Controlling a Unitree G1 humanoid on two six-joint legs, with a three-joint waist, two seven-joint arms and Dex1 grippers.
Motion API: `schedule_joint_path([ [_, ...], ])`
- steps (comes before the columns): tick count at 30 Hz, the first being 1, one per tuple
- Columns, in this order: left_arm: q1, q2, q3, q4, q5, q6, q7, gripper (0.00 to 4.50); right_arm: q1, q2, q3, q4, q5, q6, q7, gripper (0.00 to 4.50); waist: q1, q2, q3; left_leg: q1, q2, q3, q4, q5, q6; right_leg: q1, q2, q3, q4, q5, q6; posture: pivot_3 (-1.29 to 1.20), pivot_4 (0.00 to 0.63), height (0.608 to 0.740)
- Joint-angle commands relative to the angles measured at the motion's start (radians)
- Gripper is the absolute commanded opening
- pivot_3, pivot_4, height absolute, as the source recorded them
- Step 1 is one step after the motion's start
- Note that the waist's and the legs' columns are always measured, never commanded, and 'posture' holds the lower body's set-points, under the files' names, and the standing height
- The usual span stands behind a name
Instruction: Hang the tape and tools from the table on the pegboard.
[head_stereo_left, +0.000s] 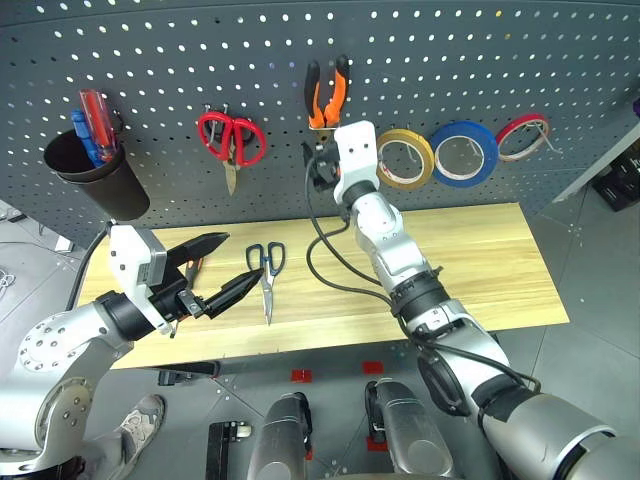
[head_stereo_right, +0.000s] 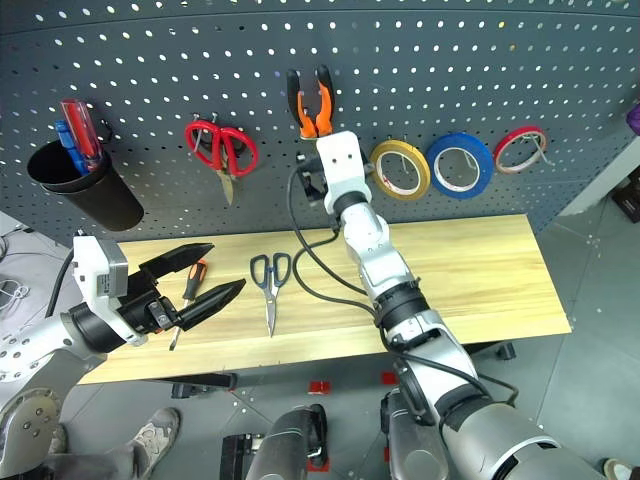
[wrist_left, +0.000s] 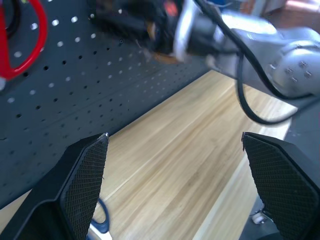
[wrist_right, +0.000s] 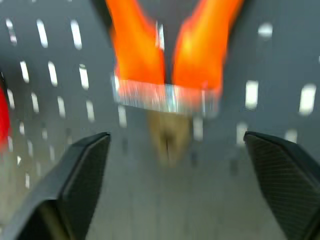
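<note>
On the dark grey pegboard (head_stereo_left: 180, 60) the orange-black pliers (head_stereo_left: 327, 95) hang from a hook, with the tan-yellow tape (head_stereo_left: 404, 157) hung to their right. My right gripper (wrist_right: 176, 136) sits just below the pliers, open, its fingers (wrist_right: 85, 165) spread to either side and touching nothing. On the wooden table (head_stereo_left: 480, 260) lie the dark-handled scissors (head_stereo_left: 266, 265). Left of them lies the orange-black screwdriver (head_stereo_right: 196, 271), partly behind my left gripper (head_stereo_left: 245, 256). That gripper hovers open and empty over the table's left end.
A black cup (head_stereo_left: 95, 170) with red and blue screwdrivers hangs at the board's left, and red scissors (head_stereo_left: 232, 138) beside it. A blue roll (head_stereo_left: 465, 153) and a thin red roll (head_stereo_left: 522, 135) hang right of the tape. A black cable (head_stereo_left: 325, 265) droops over the table.
</note>
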Motion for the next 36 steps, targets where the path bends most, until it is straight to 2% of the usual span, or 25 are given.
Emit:
schedule_joint_path([
  [1,0.018,-0.003,-0.011,-0.035,0.018,0.025,0.048,4.50,0.035,-0.001,0.028,-0.154,0.003,0.066,0.056,4.45,-0.001,0.000,0.000,0.000,0.000,0.000,0.000,0.000,0.000,0.000,0.000,0.000,0.000,0.000,0.000,-0.15,0.316,0.740],
  [3,0.023,-0.009,-0.014,-0.035,0.013,0.051,0.080,4.50,0.069,-0.011,0.041,-0.224,0.007,0.115,0.093,4.45,0.000,0.000,0.000,0.000,0.000,0.000,-0.001,0.000,0.000,0.000,0.000,0.000,-0.001,0.000,0.000,-0.15,0.316,0.740],
  [7,0.063,-0.048,-0.035,-0.025,0.070,0.113,0.211,4.50,0.227,-0.105,0.161,-0.512,0.078,0.340,0.356,4.45,0.006,0.000,0.000,0.000,0.000,0.000,-0.001,0.000,0.000,0.001,0.000,0.000,-0.002,0.000,0.000,-0.15,0.321,0.740],
  [9,0.089,-0.069,-0.046,-0.036,0.089,0.129,0.249,4.50,0.282,-0.162,0.203,-0.624,0.105,0.443,0.436,4.45,0.006,0.000,0.001,0.000,0.000,0.000,-0.001,-0.001,0.001,0.000,0.000,0.000,-0.002,0.000,0.000,-0.16,0.326,0.740],
  [12,0.123,-0.163,-0.101,-0.042,0.184,0.172,0.426,4.50,0.377,-0.303,0.276,-0.803,0.168,0.654,0.585,4.45,0.007,0.000,0.002,0.000,0.000,-0.001,0.000,-0.001,0.001,0.000,0.000,0.000,-0.001,0.000,0.000,-0.17,0.330,0.740],
  [16,0.122,-0.275,-0.208,-0.034,0.293,0.309,0.630,4.50,0.463,-0.456,0.346,-0.967,0.238,0.801,0.714,4.45,0.008,-0.004,0.004,0.000,-0.001,-0.002,0.000,-0.001,0.001,0.001,0.000,-0.001,-0.001,0.000,0.000,-0.18,0.333,0.740],
  [20,0.057,-0.381,-0.264,0.034,0.379,0.355,0.756,4.50,0.494,-0.522,0.375,-1.053,0.275,0.873,0.762,4.45,0.007,-0.005,0.006,0.000,-0.001,-0.004,0.000,0.000,0.002,0.001,0.000,-0.002,0.000,0.000,0.000,-0.18,0.332,0.740],
  [24,-0.053,-0.428,-0.307,0.128,0.434,0.377,0.793,4.50,0.492,-0.550,0.394,-1.088,0.288,0.890,0.780,4.45,0.007,-0.006,0.006,0.000,-0.001,-0.005,0.000,0.001,0.002,0.001,0.002,-0.003,0.001,0.000,0.001,-0.20,0.334,0.740],
  [30,-0.240,-0.522,-0.253,0.316,0.450,0.365,0.836,4.50,0.481,-0.558,0.403,-1.101,0.287,0.892,0.778,4.45,0.008,-0.008,0.007,-0.002,-0.002,-0.004,0.002,0.001,0.002,0.001,0.001,-0.004,0.000,0.001,0.002,-0.21,0.339,0.740],
  [36,-0.409,-0.560,-0.228,0.530,0.462,0.372,0.837,4.50,0.469,-0.554,0.407,-1.107,0.288,0.903,0.771,4.45,0.007,-0.015,0.013,-0.003,-0.002,-0.005,0.002,0.001,0.002,0.001,0.001,-0.005,-0.001,0.001,0.003,-0.22,0.358,0.740],
])
